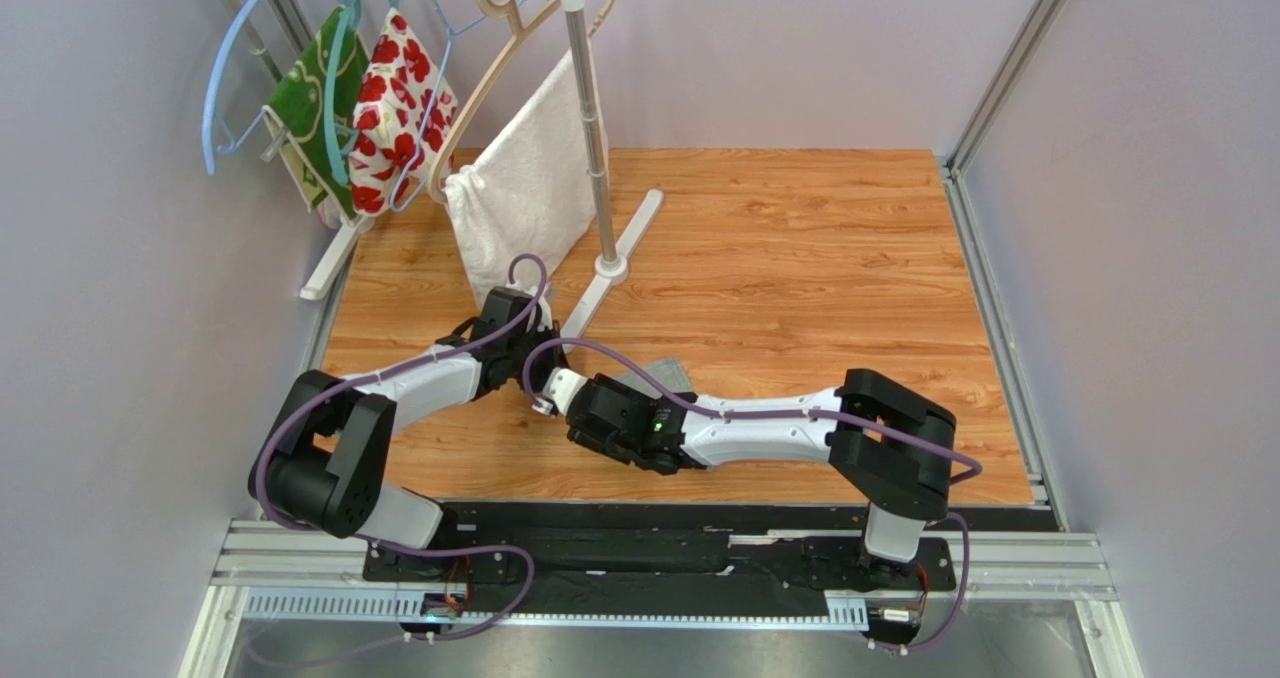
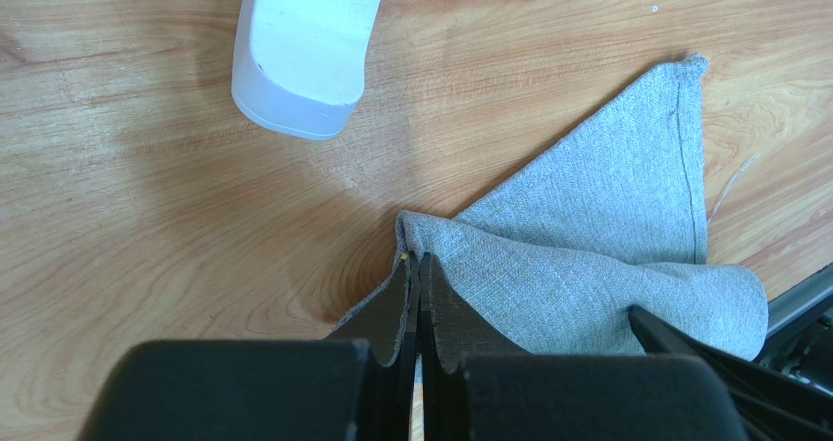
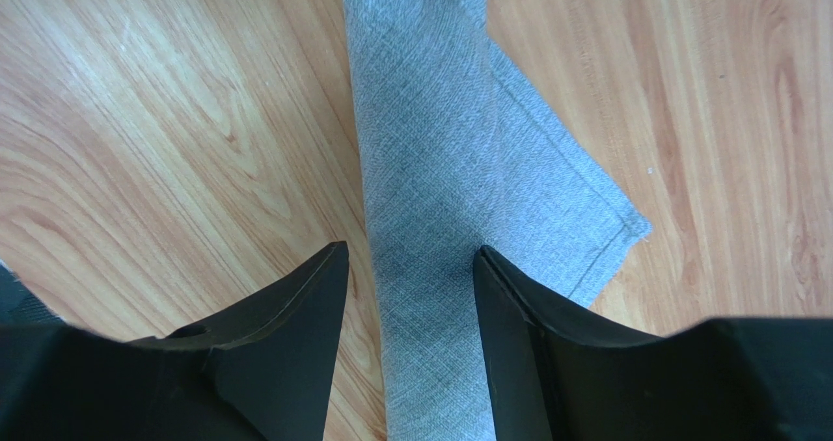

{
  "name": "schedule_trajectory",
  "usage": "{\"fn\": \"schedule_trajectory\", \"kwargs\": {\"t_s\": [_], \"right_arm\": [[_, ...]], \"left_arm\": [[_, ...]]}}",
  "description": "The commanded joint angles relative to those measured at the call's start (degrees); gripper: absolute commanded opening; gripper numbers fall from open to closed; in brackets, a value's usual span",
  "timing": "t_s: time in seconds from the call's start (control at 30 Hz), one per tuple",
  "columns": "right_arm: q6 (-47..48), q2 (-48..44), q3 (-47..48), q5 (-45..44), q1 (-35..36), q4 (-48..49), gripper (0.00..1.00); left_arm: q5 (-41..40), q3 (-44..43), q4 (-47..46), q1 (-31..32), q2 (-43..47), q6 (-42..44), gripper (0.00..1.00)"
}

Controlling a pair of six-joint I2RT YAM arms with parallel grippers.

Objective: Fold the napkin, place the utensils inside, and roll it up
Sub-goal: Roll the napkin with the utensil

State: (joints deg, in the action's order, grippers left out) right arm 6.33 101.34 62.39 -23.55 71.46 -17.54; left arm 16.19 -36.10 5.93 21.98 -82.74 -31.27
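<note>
- Left gripper (image 2: 418, 265): the two black fingers (image 2: 391, 314) are pressed together with only a hairline gap.
- Its tips sit on a bunched-up corner of the plain mid-grey woven fabric napkin (image 2: 606, 226). The cloth rises to meet the tips, so it looks pinched there.
- Left wrist view: the napkin spreads to the right from the pinch as a folded, roughly triangular flap with a hemmed edge on its right side. It lies on the light wood-grain table top (image 1: 812, 258).
- The rounded white plastic foot of the clothes rack (image 2: 303, 51) is just beyond the left gripper, apart from the napkin.
- Right gripper (image 3: 411, 295): jaws are parted wide, with the black fingers (image 3: 293, 343) straddling a narrow folded strip of the napkin.
- Bare table shows between the left finger and the strip, and the right finger is over the cloth. Cannot tell if the right finger presses on it.
- Right wrist view: one hemmed corner of the napkin sticks out flat to the right of the strip.
- Top view: both arms meet near the table's middle-left with the grippers close together, and a bit of napkin shows beside the right wrist.
- At the back left, a white towel-like cloth (image 1: 519, 198) and a red-flowered white fabric (image 1: 394, 101) hang on the rack.
</note>
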Motion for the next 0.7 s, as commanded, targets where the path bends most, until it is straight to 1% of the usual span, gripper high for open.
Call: {"fn": "schedule_trajectory", "kwargs": {"t_s": [0.0,0.23,0.33,0.37,0.4,0.43,0.47,0.5,0.53,0.57,0.6,0.63,0.67], "right_arm": [[0.09,2.01,-1.22,2.36,-1.76,2.16,0.55],[-1.14,3.07,-2.89,5.35,-5.19,3.04,0.55],[-1.84,3.25,-3.24,10.18,-7.12,3.13,0.53],[-2.11,3.51,-3.24,11.84,-7.73,2.78,0.52],[-2.63,3.51,-3.24,15.17,-8.78,2.51,0.48],[-2.9,3.6,-3.15,17.2,-9.4,1.99,0.44],[-3.07,4.12,-2.89,19.48,-10.02,0.77,0.39],[-3.68,4.48,-2.63,24.99,-11.42,-0.03,0.31],[-3.86,4.92,-2.36,27.22,-12.04,-0.91,0.27],[-3.95,5.18,-2.1,29.33,-12.66,-2.57,0.25],[-4.13,5.71,-1.92,33.35,-13.79,-3.37,0.21],[-4.39,5.8,-1.92,35.05,-14.24,-4.07,0.2],[-4.57,5.89,-1.92,36.8,-14.85,-5.04,0.19]], "left_arm": [[-0.72,-1.7,1.01,-0.27,0.12,1.56,0.0],[-0.54,-1.87,1.01,-0.27,0.12,1.73,0.0],[-0.37,-1.87,0.83,-0.27,0.04,1.91,0.0],[-0.1,-1.96,0.57,-0.27,0.21,2.0,0.0],[0.25,-1.96,0.48,-0.27,0.3,2.17,0.0],[0.25,-2.05,0.48,-0.27,0.47,2.17,0.02],[-0.01,-2.4,0.83,-0.27,1.0,2.09,0.08],[-0.45,-2.66,1.44,-0.27,1.52,1.83,0.15],[-1.84,-3.27,1.8,-0.27,2.22,1.74,0.38],[-2.64,-3.45,2.84,-0.27,3.97,1.47,0.47],[-3.52,-3.63,3.29,-0.27,5.03,1.3,0.53],[-5.88,-3.54,3.82,-0.27,6.26,1.12,0.6],[-6.95,-3.45,4.87,-0.27,8.8,0.95,0.63]]}}
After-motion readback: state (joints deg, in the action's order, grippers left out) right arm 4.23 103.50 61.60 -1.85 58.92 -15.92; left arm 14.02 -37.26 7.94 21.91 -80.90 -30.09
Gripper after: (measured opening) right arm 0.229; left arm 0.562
